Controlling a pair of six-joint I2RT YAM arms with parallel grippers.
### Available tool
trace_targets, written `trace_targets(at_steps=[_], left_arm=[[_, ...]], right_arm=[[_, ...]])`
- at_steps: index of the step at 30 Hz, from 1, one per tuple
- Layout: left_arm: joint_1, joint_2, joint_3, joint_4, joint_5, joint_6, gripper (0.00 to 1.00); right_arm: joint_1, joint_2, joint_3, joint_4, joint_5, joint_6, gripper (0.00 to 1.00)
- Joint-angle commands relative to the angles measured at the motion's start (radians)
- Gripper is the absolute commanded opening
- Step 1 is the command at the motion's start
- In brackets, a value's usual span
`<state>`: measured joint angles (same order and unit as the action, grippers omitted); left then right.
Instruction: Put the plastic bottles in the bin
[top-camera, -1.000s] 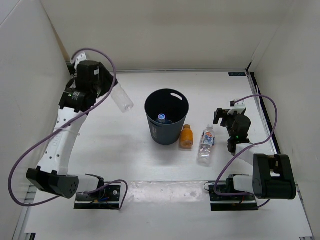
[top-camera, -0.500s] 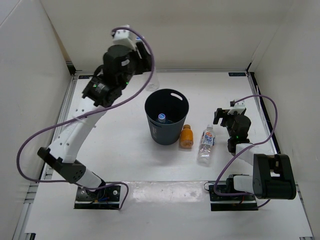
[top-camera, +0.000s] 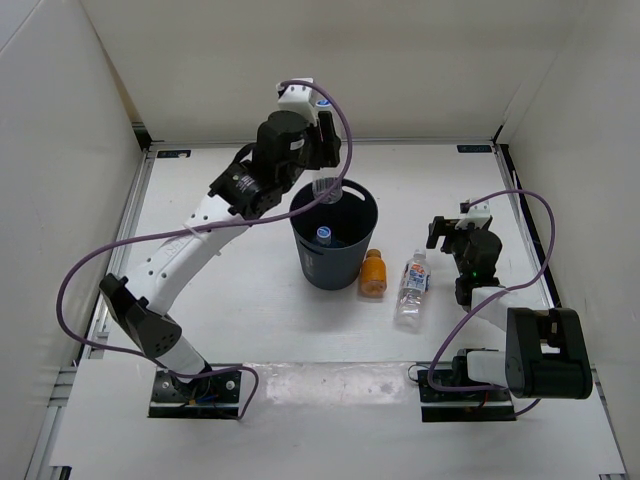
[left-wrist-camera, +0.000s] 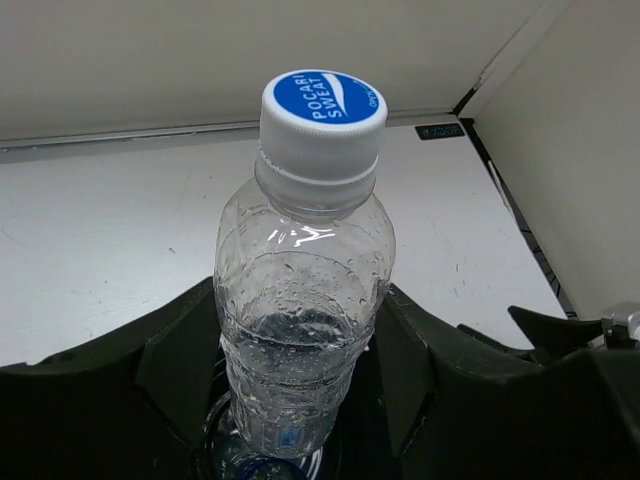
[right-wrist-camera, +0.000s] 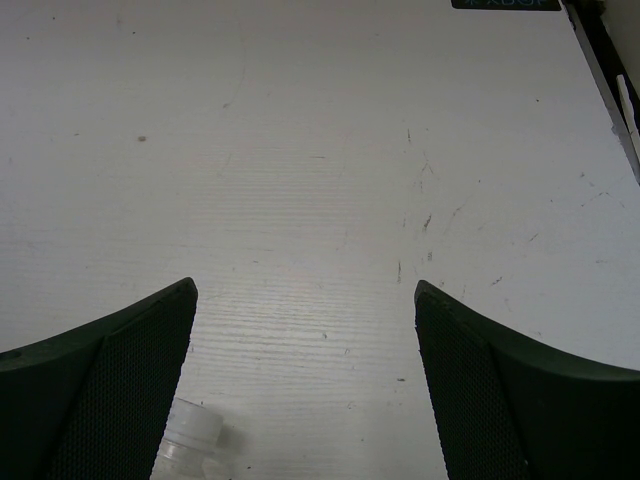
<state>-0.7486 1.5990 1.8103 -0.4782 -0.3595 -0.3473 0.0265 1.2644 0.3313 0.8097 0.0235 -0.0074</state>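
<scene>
A plain clear bottle is gripped around its middle by the left hand, with its white-and-blue cap pointing up. From above, it is seen held over the bin, closer to the far rim than to the middle of the opening. A blue-capped bottle is already seen inside the bin. The orange bottle rests on the surface just beside the bin, and the labelled bottle lies near it. The right hand is spread wide and empty, low over the surface.

Several failures can be expected from here. If the plain clear bottle is released this near the rim, the edge may be struck and the bottle thrown back onto the surface. The blue-capped bottle may also be hit, so a bounce is possible. The plastic looks beaded with droplets, so an early slip cannot be ruled out. If the left hand is lowered carelessly, the bin may be nudged into the orange bottle.
</scene>
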Motion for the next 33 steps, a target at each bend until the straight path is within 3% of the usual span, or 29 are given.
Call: trace_targets(at_steps=[1,5,12,19,33], left_arm=[[-0.014,-0.024,-0.023,0.043,-0.019,0.021,0.6],[-0.028,-0.024,-0.04,0.062,-0.024,0.039,0.65],[-0.041,-0.046,-0.043,0.069,-0.064,0.074,0.89],[-0.037,-0.109,-0.086,0.062,-0.13,0.136,1.0],[0.064,-0.277,-0.247,0.013,-0.18,0.108,1.0]], right_arm=[[0.0,-0.011,0.034,0.023,0.003,0.0,0.9],[0.0,-0.008,0.032,0.023,0.004,0.0,0.9],[0.003,-0.008,0.034,0.025,0.006,0.0,0.9],[0.0,-0.01,0.032,0.023,0.006,0.0,0.9],[0.0,-0.008,0.032,0.023,0.006,0.0,0.9]])
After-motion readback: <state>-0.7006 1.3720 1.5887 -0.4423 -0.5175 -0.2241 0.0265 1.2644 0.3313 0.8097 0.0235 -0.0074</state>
